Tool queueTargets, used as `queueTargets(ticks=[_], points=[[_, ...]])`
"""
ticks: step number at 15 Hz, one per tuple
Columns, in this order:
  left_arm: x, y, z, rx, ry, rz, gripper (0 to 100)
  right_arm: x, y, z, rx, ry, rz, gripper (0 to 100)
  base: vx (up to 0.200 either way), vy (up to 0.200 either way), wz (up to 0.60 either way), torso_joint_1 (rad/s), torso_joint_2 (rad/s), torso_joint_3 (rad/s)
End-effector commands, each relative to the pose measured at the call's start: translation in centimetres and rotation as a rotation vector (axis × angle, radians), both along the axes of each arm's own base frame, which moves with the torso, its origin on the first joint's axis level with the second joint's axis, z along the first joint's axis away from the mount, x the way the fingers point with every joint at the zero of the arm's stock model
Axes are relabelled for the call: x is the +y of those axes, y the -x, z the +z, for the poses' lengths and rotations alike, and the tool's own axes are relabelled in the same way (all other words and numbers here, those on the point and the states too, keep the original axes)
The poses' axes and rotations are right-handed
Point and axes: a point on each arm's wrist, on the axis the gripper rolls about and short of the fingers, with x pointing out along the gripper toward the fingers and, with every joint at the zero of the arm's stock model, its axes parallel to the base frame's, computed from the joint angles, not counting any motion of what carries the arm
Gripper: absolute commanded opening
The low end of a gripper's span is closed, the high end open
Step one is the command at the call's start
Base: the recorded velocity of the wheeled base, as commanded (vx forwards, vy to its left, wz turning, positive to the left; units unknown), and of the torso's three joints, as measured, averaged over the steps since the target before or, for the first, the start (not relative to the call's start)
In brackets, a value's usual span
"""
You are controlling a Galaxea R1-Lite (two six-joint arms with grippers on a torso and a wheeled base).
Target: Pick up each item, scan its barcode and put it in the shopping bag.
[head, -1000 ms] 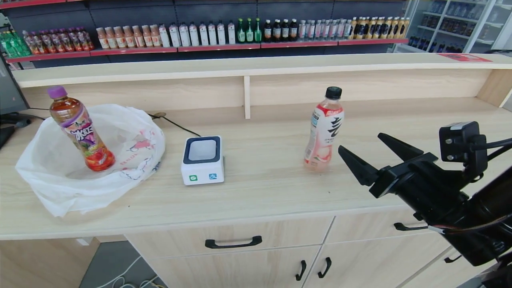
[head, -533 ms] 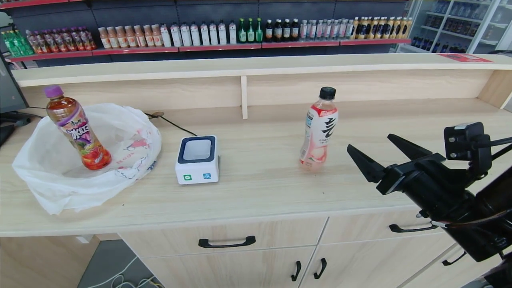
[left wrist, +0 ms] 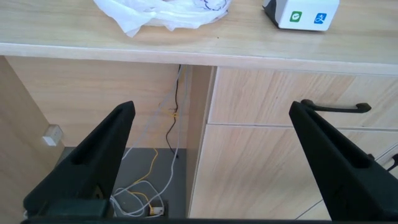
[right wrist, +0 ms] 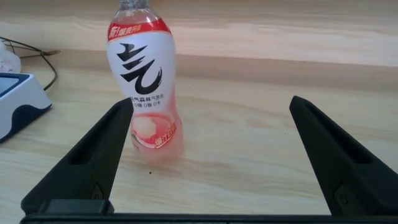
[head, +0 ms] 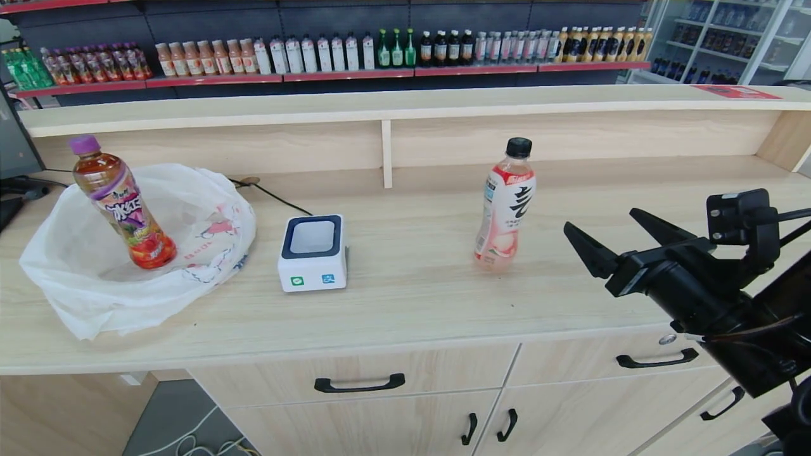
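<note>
My right gripper (head: 599, 218) hangs open near the pink bottle (head: 505, 209) on the table (head: 412, 297); my left gripper (left wrist: 211, 107) is open too, seemingly in front of and above the table edge.

At the head view's lower right, the right gripper (head: 599, 218) has matte black, wedge-shaped jaws tapering to points on a rounded black wrist (head: 675, 288). A boxy black camera (head: 741, 215) with small screws sits above; thin black cables (head: 791, 218) trail off, and perhaps a reddish wire (head: 747, 334).
</note>
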Motion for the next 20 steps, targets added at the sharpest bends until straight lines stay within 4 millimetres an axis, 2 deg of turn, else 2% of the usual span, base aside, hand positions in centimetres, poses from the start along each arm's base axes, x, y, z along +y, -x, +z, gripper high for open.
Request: queueTargets(ticks=[1, 4, 9, 13, 15, 18, 20], points=[[0.0, 0.0, 0.0, 0.000, 0.000, 0.001, 100, 0.5, -0.8, -0.4, 0.009, 0.005, 0.009, 100, 0.000, 0.000, 0.00, 0.000, 0.00, 0.000], [0.0, 0.0, 0.0, 0.000, 0.000, 0.001, 100, 2.3, -1.0, -1.0, 0.027, 0.021, 0.065, 100, 0.000, 0.000, 0.00, 0.000, 0.00, 0.000], [0.0, 0.0, 0.0, 0.000, 0.000, 0.001, 100, 4.6, -3.1, -2.3, 0.046, 0.030, 0.110, 100, 0.000, 0.000, 0.00, 0.000, 0.00, 0.000], [0.0, 0.0, 0.0, -0.002, 0.000, 0.001, 100, 5.5, -5.0, -2.4, 0.024, 0.023, 0.109, 100, 0.000, 0.000, 0.00, 0.000, 0.00, 0.000], [0.0, 0.0, 0.0, -0.002, 0.000, 0.001, 100, 6.6, -5.4, -2.6, 0.019, 0.019, 0.133, 100, 0.000, 0.000, 0.00, 0.000, 0.00, 0.000], [0.0, 0.0, 0.0, -0.002, 0.000, 0.001, 100, 6.9, -5.8, -3.0, 0.026, 0.022, 0.134, 100, 0.000, 0.000, 0.00, 0.000, 0.00, 0.000], [0.0, 0.0, 0.0, -0.002, 0.000, 0.001, 100, 7.6, -7.1, -3.2, 0.012, 0.012, 0.136, 100, 0.000, 0.000, 0.00, 0.000, 0.00, 0.000]])
